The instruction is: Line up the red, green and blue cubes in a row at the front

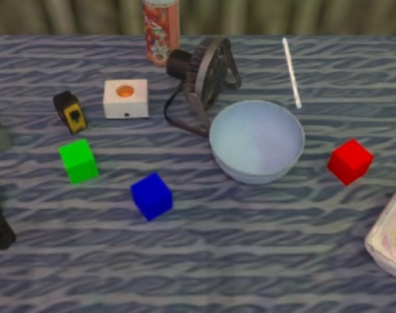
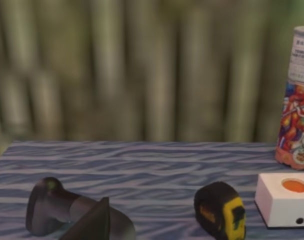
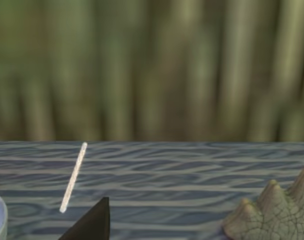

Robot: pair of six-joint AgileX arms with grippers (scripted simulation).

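Clearly scattered: green cube [image 1: 78,160] left, blue cube [image 1: 152,195] nearer, red cube [image 1: 350,161] right beside the bowl [image 1: 256,141]. Finger states I cannot tell. Reaching red risks nudging the bowl.

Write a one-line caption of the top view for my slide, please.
Red cube right of the bowl, green cube and blue cube left of it, not yet in a row.
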